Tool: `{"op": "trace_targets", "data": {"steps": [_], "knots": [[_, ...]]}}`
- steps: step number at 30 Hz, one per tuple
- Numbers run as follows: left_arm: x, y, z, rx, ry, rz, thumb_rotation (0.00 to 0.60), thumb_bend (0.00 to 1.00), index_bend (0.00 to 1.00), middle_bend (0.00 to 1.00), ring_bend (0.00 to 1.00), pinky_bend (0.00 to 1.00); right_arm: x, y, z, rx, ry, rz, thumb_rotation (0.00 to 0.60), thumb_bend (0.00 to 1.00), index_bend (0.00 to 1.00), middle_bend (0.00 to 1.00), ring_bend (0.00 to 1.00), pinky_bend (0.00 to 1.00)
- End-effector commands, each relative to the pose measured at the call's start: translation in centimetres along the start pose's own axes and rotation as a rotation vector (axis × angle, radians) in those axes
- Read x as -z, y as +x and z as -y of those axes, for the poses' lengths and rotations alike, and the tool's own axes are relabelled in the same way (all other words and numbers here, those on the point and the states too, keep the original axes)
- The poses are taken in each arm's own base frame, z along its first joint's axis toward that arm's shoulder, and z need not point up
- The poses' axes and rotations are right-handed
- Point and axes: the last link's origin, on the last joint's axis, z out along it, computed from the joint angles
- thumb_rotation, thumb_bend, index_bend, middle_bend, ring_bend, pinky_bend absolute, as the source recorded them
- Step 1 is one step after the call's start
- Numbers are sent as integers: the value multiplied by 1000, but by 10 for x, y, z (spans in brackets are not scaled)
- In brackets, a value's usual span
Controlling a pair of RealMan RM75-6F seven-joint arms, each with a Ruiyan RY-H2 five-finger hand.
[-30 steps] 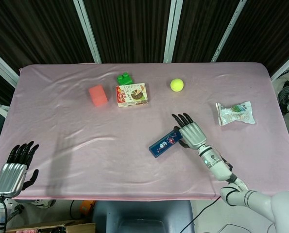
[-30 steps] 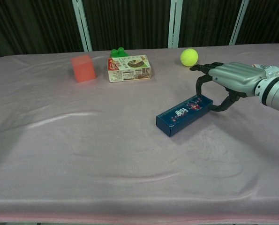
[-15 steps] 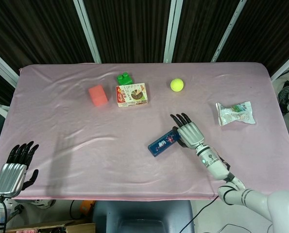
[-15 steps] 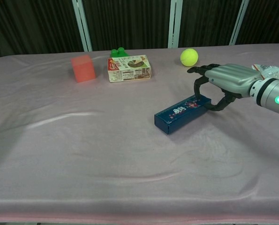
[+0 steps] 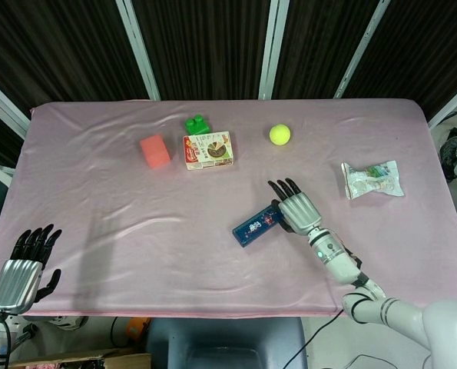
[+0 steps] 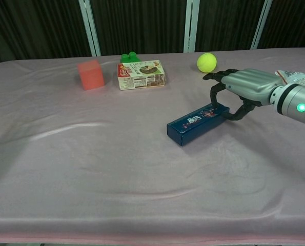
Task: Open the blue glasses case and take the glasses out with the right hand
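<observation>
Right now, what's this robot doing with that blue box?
The right hand is arched over the far end of the blue case, fingertips on its top and thumb at its end. The case lies closed on the table; no glasses are out yet. The left hand waits at the table's near corner, holding nothing.

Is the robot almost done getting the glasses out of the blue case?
Not yet. The blue case lies closed on the pink cloth, and no glasses show. The right robot hand is at the case's far end, fingers curled over it. Opening it and lifting the glasses out are both left. The left robot hand waits idle at the table's edge.
</observation>
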Motion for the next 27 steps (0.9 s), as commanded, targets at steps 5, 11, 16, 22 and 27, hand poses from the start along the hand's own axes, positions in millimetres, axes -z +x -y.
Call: {"op": "trace_targets", "data": {"steps": [5,11,16,22,27], "knots": [[0,0,0,0,-4,0,600,400,0,0,0,0,0,2,1,11,-1,3,600,756,694,147,54,0],[1,0,0,-2,-7,-1,600,400,0,0,0,0,-4,6,5,14,1,1,600,764,710,150,55,0],[0,0,0,0,-5,0,600,400,0,0,0,0,-17,14,13,8,-7,-14,600,765,711,153,58,0],[-1,-1,1,-4,2,4,600,399,0,0,0,0,-49,27,31,-5,-33,-19,600,765,711,153,60,0],[-3,-3,1,-10,9,17,600,399,0,0,0,0,-85,35,46,14,-93,-16,600,764,626,153,60,0]]}}
